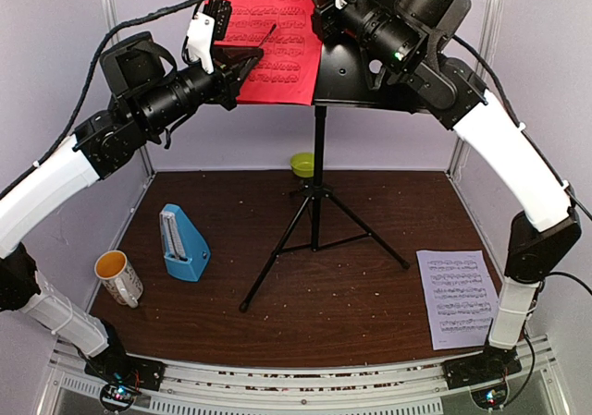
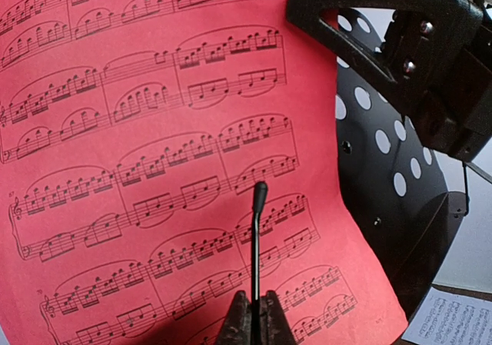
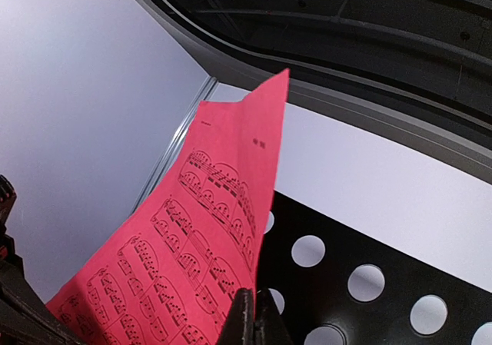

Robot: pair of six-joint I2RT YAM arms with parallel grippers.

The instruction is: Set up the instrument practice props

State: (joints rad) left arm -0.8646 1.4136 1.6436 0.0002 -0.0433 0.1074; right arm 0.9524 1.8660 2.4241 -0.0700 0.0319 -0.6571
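Apparently right tool (image 3: 252, 300) pinches red sheet (image 3: 192, 260); stand (image 1: 319, 156) half-hidden.

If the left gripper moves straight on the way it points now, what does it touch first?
Most likely the red music sheet on the music stand, just past the thin black rod that the left gripper pinches; depth is unclear.

A red paper sheet of printed music (image 2: 154, 153) fills most of the frame. At bottom centre, the left gripper (image 2: 254, 318) pinches a thin black wire rod (image 2: 256, 237) that stands upright. At the right is a black perforated-metal music stand (image 2: 384, 184). Above it, the right gripper (image 2: 307, 11) meets the sheet's edge.
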